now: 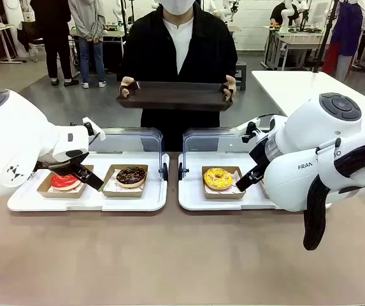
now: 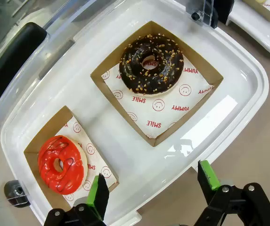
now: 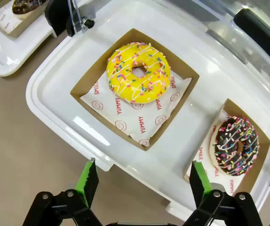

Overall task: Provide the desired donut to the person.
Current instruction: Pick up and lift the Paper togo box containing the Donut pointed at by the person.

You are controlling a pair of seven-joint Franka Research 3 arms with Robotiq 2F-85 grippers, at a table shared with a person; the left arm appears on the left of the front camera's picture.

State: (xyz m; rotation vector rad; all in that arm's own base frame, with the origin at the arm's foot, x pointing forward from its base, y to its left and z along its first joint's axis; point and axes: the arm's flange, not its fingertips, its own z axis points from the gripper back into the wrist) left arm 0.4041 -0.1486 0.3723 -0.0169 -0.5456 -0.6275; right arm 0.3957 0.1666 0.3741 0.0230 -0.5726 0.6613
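So, nearest first: over the counter [image 1: 169, 255] the left fingers [image 2: 98, 194] are spread wide with nothing between them, and the same is seen on the right fingers [image 3: 88, 181], spread and empty. Both sets are hung above the near edge of a white tray. From the left fingers, the red donut [image 2: 61, 164] is found close by, just off to the outer side of one finger, while the chocolate donut with nuts [image 2: 151, 63] lies further ahead, roughly in line with the gap. From the right fingers, the yellow sprinkled donut [image 3: 138, 72] sits ahead and about centred, and the chocolate sprinkled donut [image 3: 235, 145] is off to the side, past one finger. All are laid flat, hole up, so being round, no long axis has to be matched. Counted up: four donuts, four cardboard boxes, one donut per box, two boxes each on the left tray [image 2: 248, 84] and the right tray [image 3: 45, 94]. Across the counter, one dark serving tray [image 1: 176, 95] is held out in both hands by the person [image 1: 179, 44]. Which donut is wanted can't be told, so the nearer arm is decided by that: left for red or nut, right for yellow or sprinkled chocolate.
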